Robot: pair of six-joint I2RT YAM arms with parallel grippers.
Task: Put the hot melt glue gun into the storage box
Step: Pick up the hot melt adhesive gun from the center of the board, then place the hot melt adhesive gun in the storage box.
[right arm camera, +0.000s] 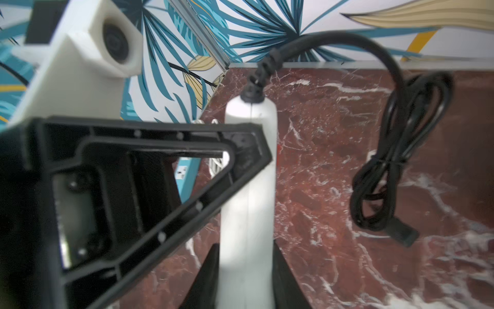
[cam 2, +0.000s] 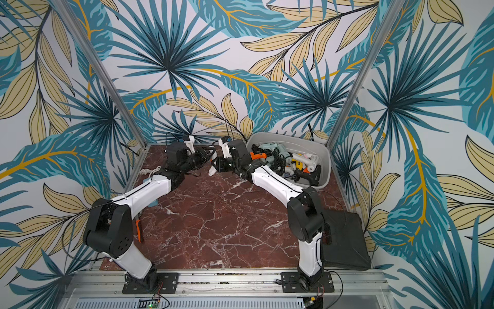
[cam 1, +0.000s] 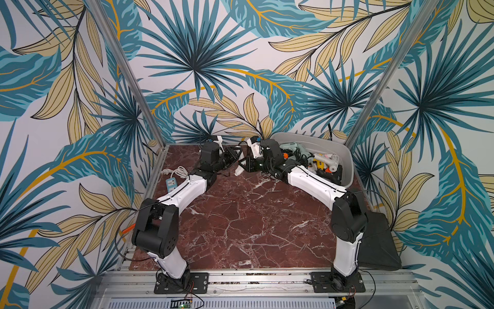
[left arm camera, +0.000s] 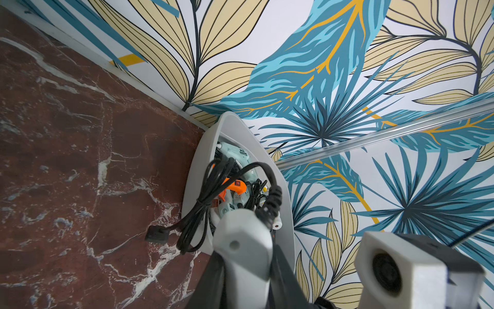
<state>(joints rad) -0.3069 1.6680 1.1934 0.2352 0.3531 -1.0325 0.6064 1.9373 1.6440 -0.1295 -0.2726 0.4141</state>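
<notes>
1. Left wrist view first: clamped by the left gripper (left arm camera: 246, 263) on the white handle of the hot melt glue gun (left arm camera: 242, 238), over the marble table (left arm camera: 66, 133), at the back, between both arms.
2. Dangling just below that grip: a bundled black cord (left arm camera: 203, 211), plug (left arm camera: 157, 235) lowest; cannot tell whether touching the marble. Liable to catch on a rim or trail outside during the carry across.
3. Clamped as well by the right gripper (right arm camera: 246, 270), closed in on the same handle, farther from the cord end, just beside the left gripper's black finger (right arm camera: 242, 145). Worst hazard here: moving either arm before letting go with one. Would mean a twisted gun, a slipped grip, or a fall onto the marble.
4. Just past the right gripper, on the side away from the left gripper: the storage box (cam 1: 348, 166), lidless, near the gun but not beneath. Packed with other glue guns in both top views: mint green gun (cam 1: 292, 146), orange-and-black gun (cam 2: 258, 155), white gun (cam 1: 327, 157), black gun (cam 1: 331, 175), plus tangled cords (cam 2: 278, 163).
5. Hardly any bare floor showing inside. Judged likely to perch on the heap and slide, or to hook a neighbour's cord on withdrawal.
</notes>
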